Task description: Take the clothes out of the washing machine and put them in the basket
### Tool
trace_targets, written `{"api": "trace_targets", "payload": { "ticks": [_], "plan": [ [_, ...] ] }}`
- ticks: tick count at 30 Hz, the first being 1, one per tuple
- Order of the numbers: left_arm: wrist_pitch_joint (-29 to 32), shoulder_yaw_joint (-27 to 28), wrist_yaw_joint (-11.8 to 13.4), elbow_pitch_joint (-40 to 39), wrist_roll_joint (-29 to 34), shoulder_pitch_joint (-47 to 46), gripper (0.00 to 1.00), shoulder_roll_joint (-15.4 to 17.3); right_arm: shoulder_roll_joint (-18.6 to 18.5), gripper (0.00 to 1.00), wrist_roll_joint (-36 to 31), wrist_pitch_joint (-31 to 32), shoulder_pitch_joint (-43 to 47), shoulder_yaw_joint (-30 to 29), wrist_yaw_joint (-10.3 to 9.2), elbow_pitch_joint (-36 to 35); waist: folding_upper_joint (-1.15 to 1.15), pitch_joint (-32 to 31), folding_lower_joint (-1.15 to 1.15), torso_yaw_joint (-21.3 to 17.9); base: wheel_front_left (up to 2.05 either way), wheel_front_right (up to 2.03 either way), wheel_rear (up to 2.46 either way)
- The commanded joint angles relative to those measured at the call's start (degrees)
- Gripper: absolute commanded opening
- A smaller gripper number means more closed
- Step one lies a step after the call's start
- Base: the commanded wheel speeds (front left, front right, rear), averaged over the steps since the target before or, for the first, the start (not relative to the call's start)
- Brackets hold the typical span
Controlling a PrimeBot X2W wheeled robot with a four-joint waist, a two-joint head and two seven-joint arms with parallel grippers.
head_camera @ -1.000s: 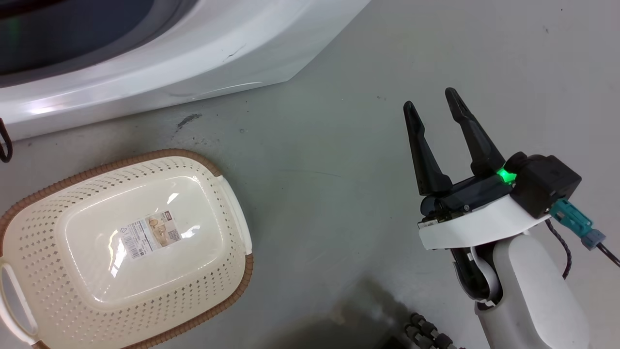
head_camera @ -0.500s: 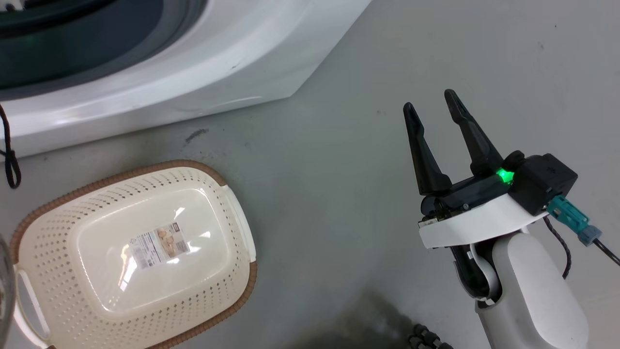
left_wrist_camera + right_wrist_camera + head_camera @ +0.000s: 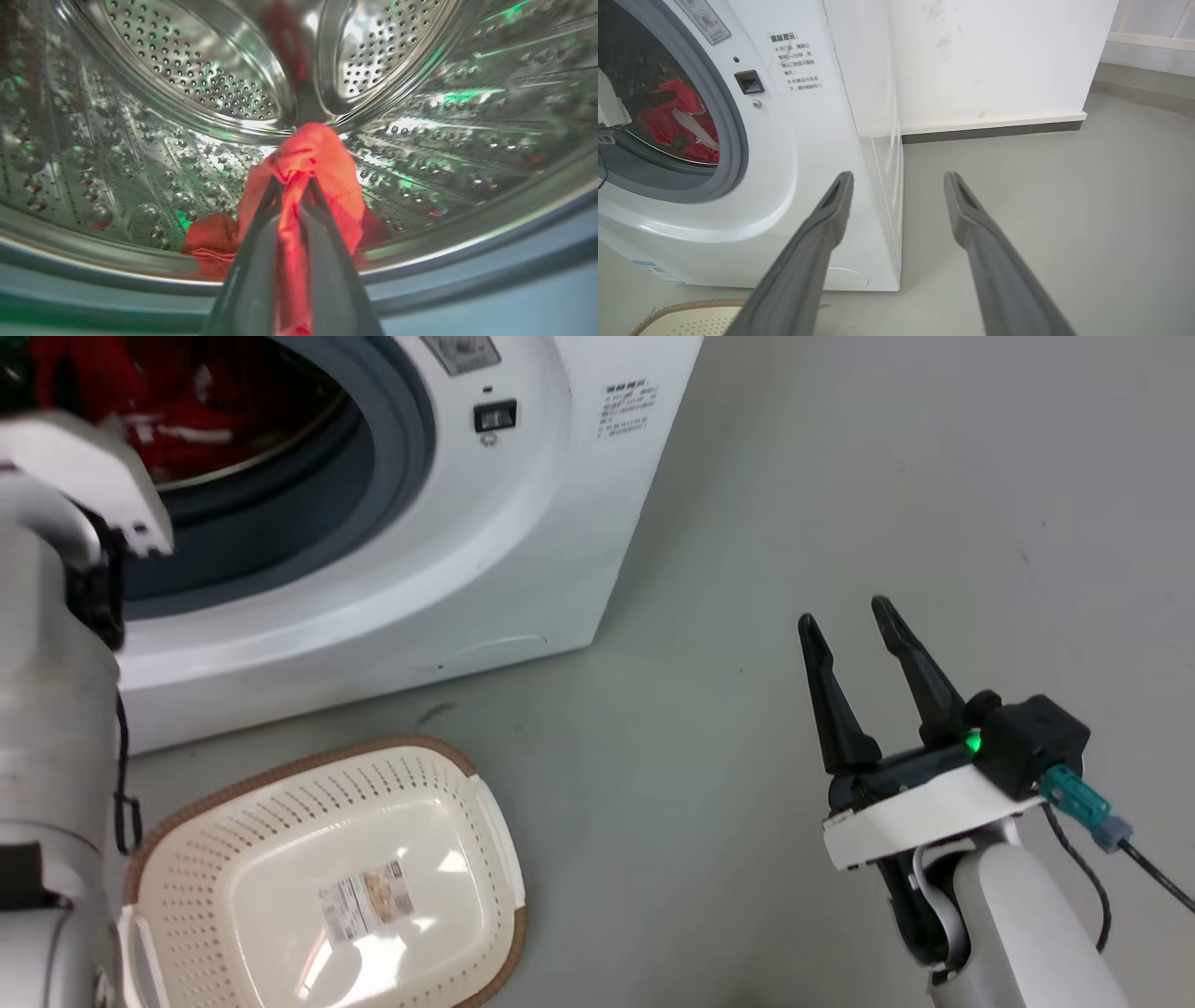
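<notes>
Laundry room: washing machine [image 3: 523, 523], basket [image 3: 280, 803]

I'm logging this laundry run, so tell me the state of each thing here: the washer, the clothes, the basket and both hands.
washing machine: front opening uncovered, clothes inside the drum.
clothes: in the drum, a red piece pinched by the left hand.
basket: upright on the floor, no clothes in it.
left hand: shut on the clothes, inside the drum.
right hand: open, empty, over the floor.

The basket [image 3: 280, 798] runs off the bottom edge.
</notes>
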Motion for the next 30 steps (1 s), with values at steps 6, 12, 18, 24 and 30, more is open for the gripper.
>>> {"api": "trace_targets", "payload": {
  "ticks": [6, 12, 18, 24, 30],
  "plan": [
    [-4.72, 1.41, -0.8, 1.24, -2.54, 7.54, 0.0, -2.68, 0.04, 1.0, -1.4, -0.14, 4.07, -1.6, -0.02, 1.74, 0.0, -9.11, 0.0, 2.58, 0.0, 0.0, 0.0],
    [-5.27, 2.92, -1.5, -4.89, -3.96, 13.45, 0.0, -4.88, 0.04, 1.0, -1.82, -0.14, 6.79, -2.86, -0.03, 2.54, 0.0, -13.29, 0.0, 4.6, 0.0, 0.0, 0.0],
    [-5.24, 4.9, -1.44, -15.84, -4.18, 21.85, 0.0, -7.11, 0.04, 1.0, -2.14, 0.08, 9.03, -3.3, -0.03, 3.05, 0.0, -17.1, 0.0, 5.91, 0.0, 0.0, 0.0],
    [-5.24, 6.99, -1.75, -28.38, -4.16, 29.52, 0.0, -9.57, 0.04, 1.0, -2.69, 1.06, 11.24, -4.03, -0.02, 2.08, 0.0, -19.86, 0.0, 7.57, 0.0, 0.0, 0.0],
    [-5.2, 7.76, -1.1, -44.71, -3.18, 36.17, 0.0, -12.36, 0.04, 1.0, -3.23, 2.5, 13.0, -4.77, -0.02, -0.04, 0.0, -21.01, 0.0, 9.41, 0.0, 0.0, 0.0]
  ]
}}
